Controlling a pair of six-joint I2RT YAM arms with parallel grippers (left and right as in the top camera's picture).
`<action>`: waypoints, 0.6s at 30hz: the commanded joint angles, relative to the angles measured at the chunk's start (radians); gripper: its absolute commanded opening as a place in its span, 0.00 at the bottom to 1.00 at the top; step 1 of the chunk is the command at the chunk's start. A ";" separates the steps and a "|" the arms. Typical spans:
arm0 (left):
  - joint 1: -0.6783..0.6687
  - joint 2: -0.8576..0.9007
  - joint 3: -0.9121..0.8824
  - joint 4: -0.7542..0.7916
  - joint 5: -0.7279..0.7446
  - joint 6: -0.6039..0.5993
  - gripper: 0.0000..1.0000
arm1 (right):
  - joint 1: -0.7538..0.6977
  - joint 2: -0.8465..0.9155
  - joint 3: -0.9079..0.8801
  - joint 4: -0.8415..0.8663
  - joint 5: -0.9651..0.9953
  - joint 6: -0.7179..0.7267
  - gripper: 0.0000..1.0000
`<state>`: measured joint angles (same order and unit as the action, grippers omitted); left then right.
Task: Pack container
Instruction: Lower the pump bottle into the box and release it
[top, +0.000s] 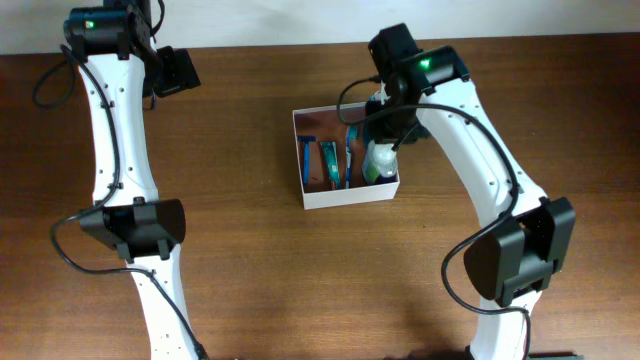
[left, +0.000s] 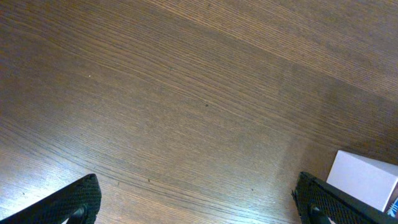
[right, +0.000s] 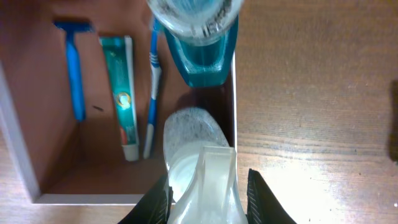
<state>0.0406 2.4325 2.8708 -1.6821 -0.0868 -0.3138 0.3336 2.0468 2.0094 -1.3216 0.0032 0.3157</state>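
Hanging over the container (top: 350, 193), the right end effector (right: 208, 196) pinches a pale bottle (right: 194, 140) between its fingers. The container sits on the worktop (top: 250, 260) right of centre, directly under that arm. The left end effector (left: 196, 190) is spread wide above bare wood, well apart from the container, with only a white corner of it showing at the edge of the left wrist view.

What matters for the next move is how the bottle lines up with the gap. Its long axis runs upright, at right angles to the razor (right: 74, 68), toothpaste (right: 121, 93) and toothbrush (right: 152, 93) lying side by side on the floor, and parallel to the container's right wall (right: 234, 112). The only free strip is between the toothbrush and that wall, and a blue bottle (right: 202, 59) already fills its far end. The pale bottle hangs over the near end, its outer edge seeming to overlap the wall line. I'd judge it needs to go straight down with a slight nudge inward, or it may catch on the rim.
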 joint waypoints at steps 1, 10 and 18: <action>0.003 -0.011 0.014 0.002 -0.008 0.005 0.99 | 0.002 -0.028 -0.026 0.014 0.009 0.003 0.24; 0.003 -0.011 0.014 0.002 -0.008 0.005 0.99 | 0.002 -0.028 -0.027 0.022 0.009 0.003 0.34; 0.003 -0.011 0.014 0.002 -0.008 0.005 1.00 | 0.002 -0.028 -0.027 0.022 0.009 0.003 0.40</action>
<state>0.0406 2.4325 2.8708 -1.6821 -0.0868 -0.3138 0.3336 2.0468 1.9770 -1.3033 0.0025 0.3145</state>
